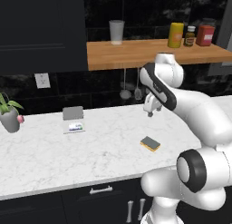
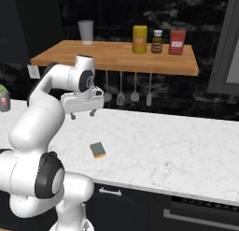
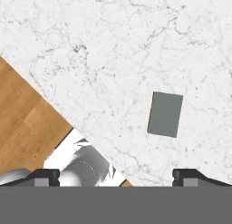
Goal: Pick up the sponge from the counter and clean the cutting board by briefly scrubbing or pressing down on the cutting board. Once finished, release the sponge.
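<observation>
Gripper (image 2: 82, 115) hangs above the counter (image 1: 54, 150), fingers pointing down, jaws spread wide with nothing between them. Sponge (image 1: 150, 143) lies flat on the counter near its front edge, grey side up, well apart from the gripper and nearer than it. Hand view: sponge (image 3: 165, 114) sits ahead between the two fingertips (image 3: 183, 175), untouched. Grey card holder (image 1: 73, 117) stands farther left; potted plant (image 1: 9, 115) at far left.

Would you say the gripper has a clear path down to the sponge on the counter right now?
Probably yes: the open gripper hangs above the counter, the sponge lies flat a little nearer the front edge, and nothing stands between them.
</observation>
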